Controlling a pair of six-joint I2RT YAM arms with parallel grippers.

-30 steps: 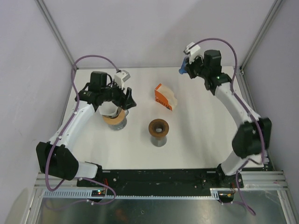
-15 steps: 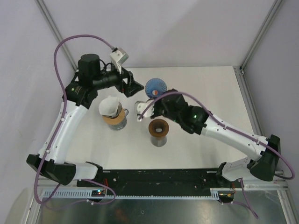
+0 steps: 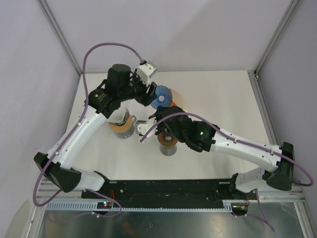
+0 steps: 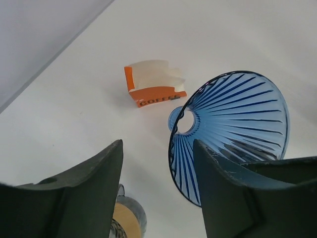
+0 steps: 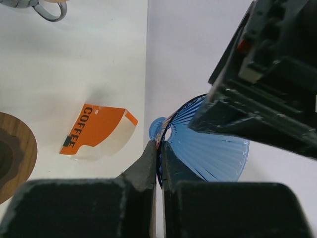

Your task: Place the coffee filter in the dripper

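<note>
Top external: the blue dripper [image 3: 160, 96] hangs above the bench [image 3: 223, 99] where both arms meet, and their tips are too crowded to separate. Left wrist: the left end effector [image 4: 157, 153] is spread, one finger beside the dripper, contact unclear. The coffee filter [image 4: 154, 74] sits untouched in its orange holder [image 4: 157, 95]. Right wrist: the right end effector [image 5: 159, 147] is pressed together, pinching the dripper's rim. Likely step: positioning the dripper. Next, a filter must be drawn out.

Dripper [image 4: 233, 129] ribbed blue, box [image 4: 153, 89] orange and white, disc [image 5: 15, 158] perhaps wood-brown.
</note>
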